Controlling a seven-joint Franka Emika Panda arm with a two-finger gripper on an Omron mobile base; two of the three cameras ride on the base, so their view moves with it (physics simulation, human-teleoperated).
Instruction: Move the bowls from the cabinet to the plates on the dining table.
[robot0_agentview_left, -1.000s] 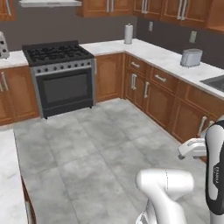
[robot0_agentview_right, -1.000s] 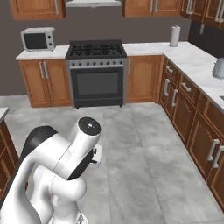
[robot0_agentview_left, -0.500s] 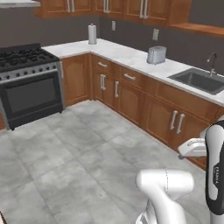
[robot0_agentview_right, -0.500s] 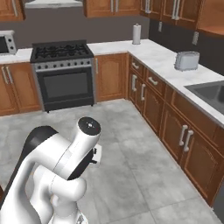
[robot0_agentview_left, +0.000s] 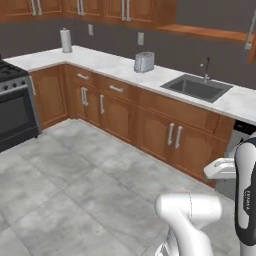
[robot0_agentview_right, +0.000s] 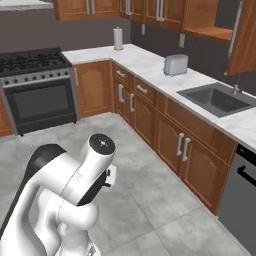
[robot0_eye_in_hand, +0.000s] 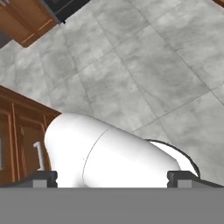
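The gripper (robot0_eye_in_hand: 112, 178) is being held wide open with nothing between its tips, at the bottom of the hand view, pointing down at the grey tiled floor (robot0_eye_in_hand: 144, 57). In the base views, a marble counter (robot0_agentview_left: 107, 62) is being shown running along the wall, carrying a toaster (robot0_agentview_left: 144, 62), a paper towel roll (robot0_agentview_left: 66, 40) and a sink (robot0_agentview_left: 196, 87). Wooden wall cabinets (robot0_agentview_right: 150, 10) are being seen along the top edge; neither bowls nor plates can be made out.
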